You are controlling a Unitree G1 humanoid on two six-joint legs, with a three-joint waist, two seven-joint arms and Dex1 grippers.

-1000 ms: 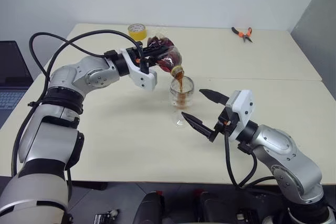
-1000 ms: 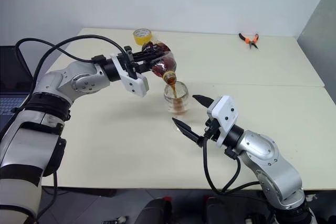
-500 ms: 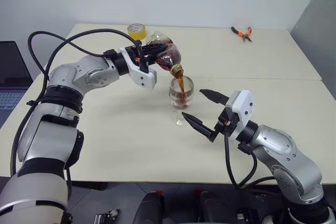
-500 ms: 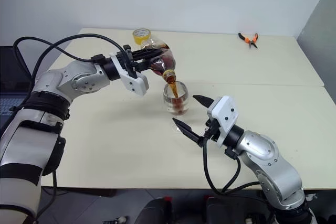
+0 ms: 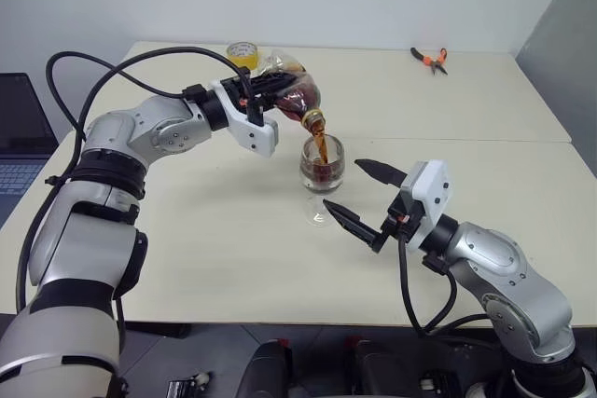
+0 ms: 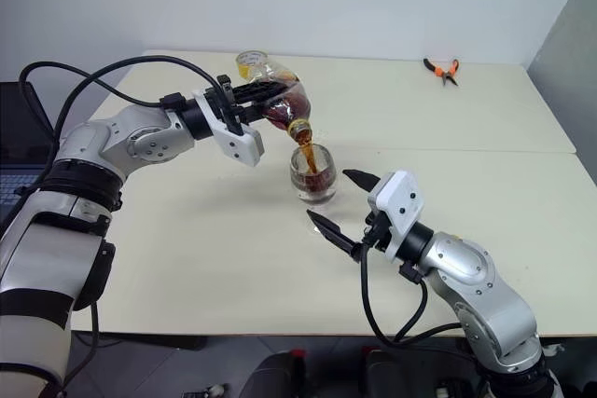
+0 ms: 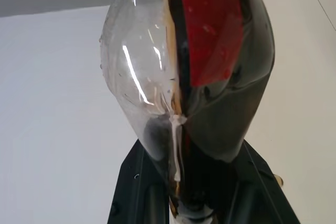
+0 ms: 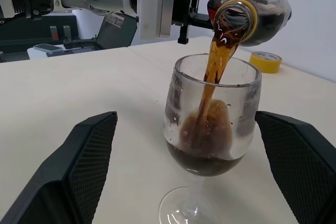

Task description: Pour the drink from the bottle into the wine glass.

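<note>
My left gripper [image 5: 269, 92] is shut on the bottle [image 5: 293, 98], holding it tipped with its open mouth down over the wine glass [image 5: 322, 171]. A thin stream of the dark drink [image 5: 320, 144] runs from the mouth into the bowl, which is about a third full. The glass stands upright on the table [image 5: 205, 230]. In the right wrist view the glass [image 8: 212, 124] stands between my two wide-apart fingers [image 8: 84, 166], untouched by them. My right gripper [image 5: 340, 183] is open just right of the glass. The left wrist view looks along the bottle [image 7: 210, 77] from close up.
A yellow tape roll [image 5: 243, 53] lies at the table's far edge behind the bottle. Orange-handled pliers [image 5: 430, 59] lie at the far right. A laptop [image 5: 19, 137] sits off the table's left side. A seam crosses the table's right half.
The drink keeps flowing and its level in the glass has risen. The bottle is tipped a touch further. Both arms have stayed where they were.
</note>
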